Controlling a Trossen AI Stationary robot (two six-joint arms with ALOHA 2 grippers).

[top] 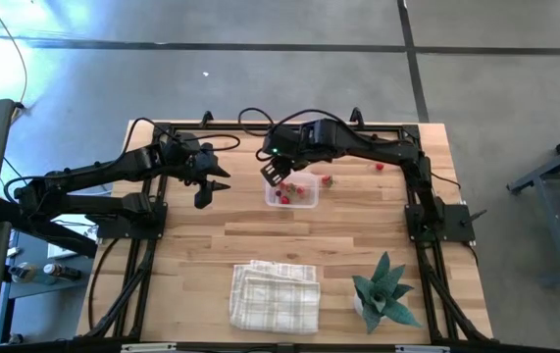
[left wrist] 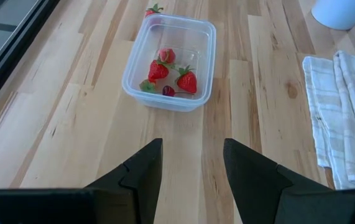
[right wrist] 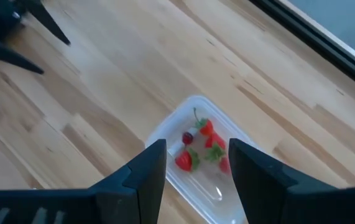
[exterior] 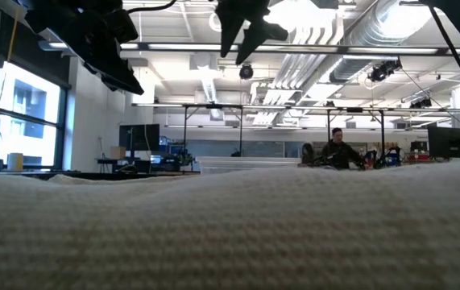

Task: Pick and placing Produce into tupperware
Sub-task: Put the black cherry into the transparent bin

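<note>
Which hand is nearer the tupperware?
Right. The right hand hovers at the tupperware's rim; the left hand waits off to its side, apart.

My left gripper hangs above the table with its fingers spread, holding nothing. My right gripper hangs just beside it, fingers likewise spread and empty.

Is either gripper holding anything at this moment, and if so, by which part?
Nothing is held. The left gripper hangs open beside the container, and the right gripper hangs open above it, with nothing between the fingers of either.
</note>
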